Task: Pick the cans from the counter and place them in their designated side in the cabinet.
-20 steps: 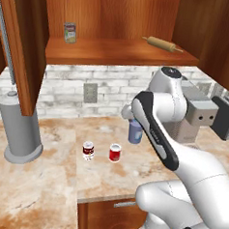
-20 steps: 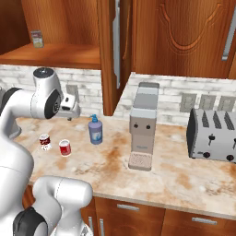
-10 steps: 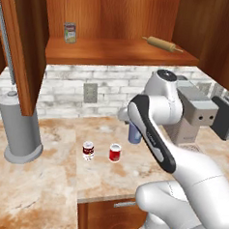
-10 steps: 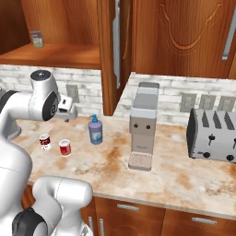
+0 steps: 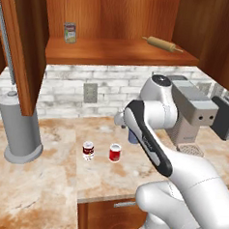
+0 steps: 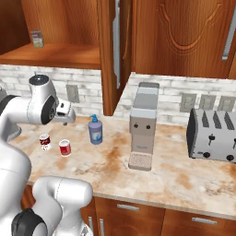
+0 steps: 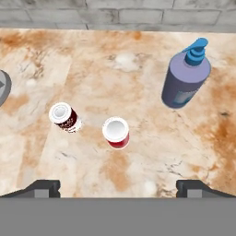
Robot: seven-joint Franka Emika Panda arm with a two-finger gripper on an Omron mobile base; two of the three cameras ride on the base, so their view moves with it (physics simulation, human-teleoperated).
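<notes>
Two cans stand upright and apart on the mottled beige counter (image 5: pixel 43 189). One is bright red with a silver top (image 5: pixel 114 153) (image 6: pixel 65 147) (image 7: pixel 116 132). To its left is the dark red one with white bands (image 5: pixel 88 150) (image 6: pixel 44 141) (image 7: pixel 64 116). My gripper (image 7: pixel 118 188) (image 6: pixel 65 120) hangs open well above them, looking straight down, its fingertips (image 7: pixel 44 186) wide apart with nothing between them. Above the counter the cabinet shelf (image 5: pixel 116 53) (image 6: pixel 55 55) lies exposed, with the tall door (image 5: pixel 22 47) (image 6: pixel 113 50) swung out.
A pale-labelled can (image 5: pixel 70 33) (image 6: pixel 36 38) and a rolling pin (image 5: pixel 161 43) lie on the shelf. The blue soap bottle (image 6: pixel 95 130) (image 7: pixel 185 76) stands right of the cans. A grey cylinder (image 5: pixel 21 129) stands at left, with a coffee machine (image 6: pixel 143 126) and toaster (image 6: pixel 214 136) at right.
The arm has swung slightly left and the hand has sunk a little over the cans. The cans have not moved.
</notes>
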